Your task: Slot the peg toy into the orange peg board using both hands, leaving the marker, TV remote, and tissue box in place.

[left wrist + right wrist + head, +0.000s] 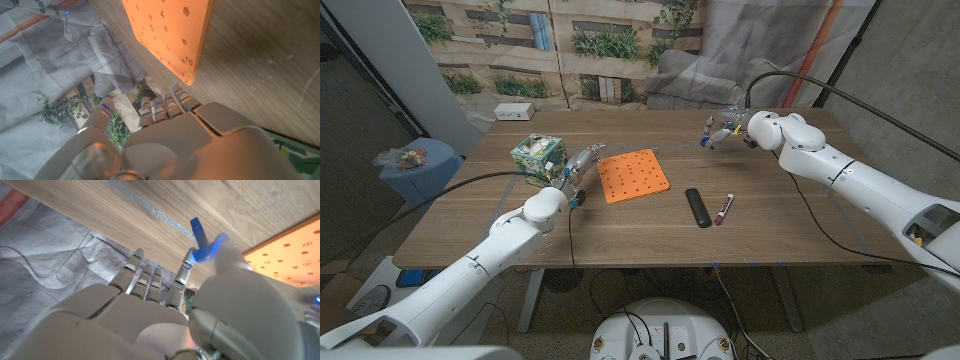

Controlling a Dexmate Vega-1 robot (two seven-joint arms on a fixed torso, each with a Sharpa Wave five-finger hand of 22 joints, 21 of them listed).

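While right hand [730, 130] pinches peg toy [201, 242], remote [697, 207] flanks board [633, 175]; left hand [580, 165] empty.

a brown wooden table [650, 235] stands before a printed backdrop of timber fencing and green plants [550, 45], with crumpled grey sheeting [760, 40] draped to one side. a blue bin [415, 165] (something colourful on top) sits beside the table.
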